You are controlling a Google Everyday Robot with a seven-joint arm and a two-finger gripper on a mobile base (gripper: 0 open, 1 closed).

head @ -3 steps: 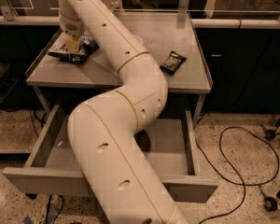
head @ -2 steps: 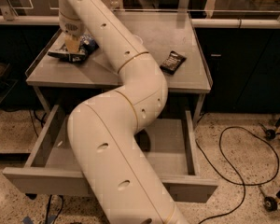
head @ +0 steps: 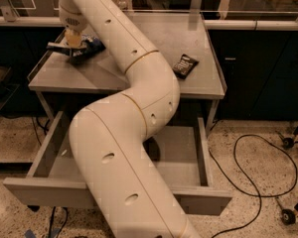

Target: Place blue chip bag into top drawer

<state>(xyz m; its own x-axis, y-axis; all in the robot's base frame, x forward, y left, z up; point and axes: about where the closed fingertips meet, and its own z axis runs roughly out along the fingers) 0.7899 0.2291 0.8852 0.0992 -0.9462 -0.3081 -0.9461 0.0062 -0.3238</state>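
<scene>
My arm (head: 139, 148) is smooth cream plastic with a slight sheen. My gripper (head: 72, 46) is far left above the table (head: 188, 36), at the blue chip bag (head: 91, 47), which is crinkly foil, I think. The top drawer (head: 203, 202) and table look like matt grey metal.

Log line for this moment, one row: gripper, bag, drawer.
gripper: at blue chip bag, table far left | bag: held in gripper, not in drawer | top drawer: open | dark packet: table right
</scene>
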